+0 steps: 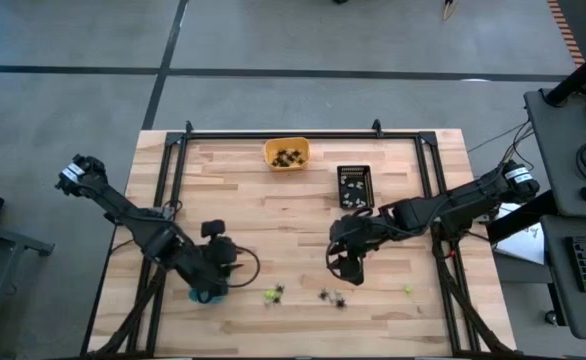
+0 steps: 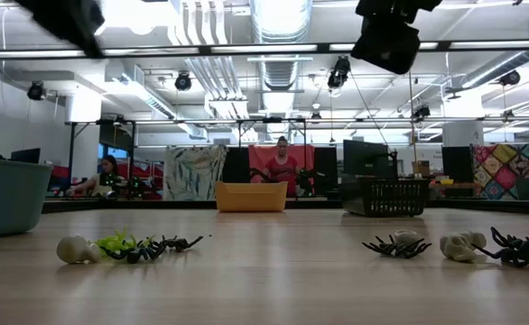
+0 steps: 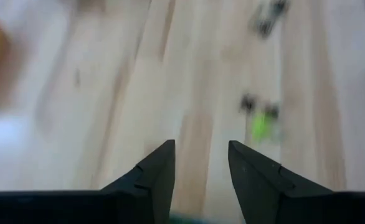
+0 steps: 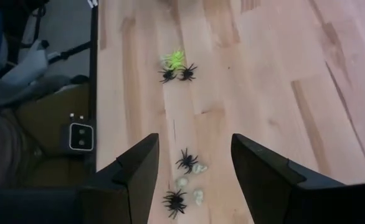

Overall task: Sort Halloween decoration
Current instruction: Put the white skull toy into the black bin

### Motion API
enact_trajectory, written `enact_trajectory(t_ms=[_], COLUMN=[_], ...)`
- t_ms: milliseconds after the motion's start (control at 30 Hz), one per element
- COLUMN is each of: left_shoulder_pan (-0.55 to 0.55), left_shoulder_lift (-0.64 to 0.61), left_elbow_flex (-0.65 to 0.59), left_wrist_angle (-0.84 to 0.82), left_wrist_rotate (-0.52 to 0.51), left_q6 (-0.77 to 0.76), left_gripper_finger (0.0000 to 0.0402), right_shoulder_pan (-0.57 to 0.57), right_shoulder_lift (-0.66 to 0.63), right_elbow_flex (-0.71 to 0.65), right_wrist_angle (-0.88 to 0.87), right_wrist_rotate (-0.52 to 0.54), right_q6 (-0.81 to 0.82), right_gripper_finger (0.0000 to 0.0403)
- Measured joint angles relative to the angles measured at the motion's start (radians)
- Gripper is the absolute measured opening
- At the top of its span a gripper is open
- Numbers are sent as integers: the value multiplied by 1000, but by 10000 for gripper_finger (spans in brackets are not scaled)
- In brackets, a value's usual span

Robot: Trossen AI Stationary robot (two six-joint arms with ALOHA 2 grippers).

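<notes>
Right gripper (image 1: 344,270), jaws wide and empty, hangs well above the black spiders and whitish bits (image 4: 185,180), closer than the left arm; left gripper (image 1: 209,290), part open and empty, sits over the blue tray (image 1: 197,296), the lime-green cluster (image 1: 272,294) beyond it; farther back the black tray (image 1: 354,186) and orange tray (image 1: 286,153) wait.

One camera looks straight down, one level along the surface (image 1: 303,215); both wrist cameras see the same spiders (image 4: 177,73).
</notes>
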Motion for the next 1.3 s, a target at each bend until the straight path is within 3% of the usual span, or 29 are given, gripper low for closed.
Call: enact_trajectory(t_ms=[233, 600, 833, 1000, 1200, 1300], left_shoulder_pan=[-30, -30, -30, -30, -30, -29], left_shoulder_lift=[-1, 65, 100, 102, 102, 102], left_elbow_flex=[5, 4, 3, 3, 3, 3], left_wrist_angle=[225, 265, 268, 268, 267, 267], left_wrist_rotate=[-116, -200, -216, -216, -217, -217], left_q6=[236, 291, 292, 292, 313, 331], left_gripper_finger=[131, 131, 131, 131, 131, 131], right_shoulder_pan=[60, 160, 180, 179, 179, 179], right_shoulder_lift=[0, 55, 180, 278, 389, 435], right_elbow_flex=[-1, 18, 103, 184, 272, 306], right_wrist_angle=[-7, -50, -251, -410, -441, -448], right_wrist_rotate=[0, 58, 52, 52, 50, 37], right_q6=[141, 421, 540, 587, 582, 495], right_gripper_finger=[194, 194, 194, 194, 194, 194])
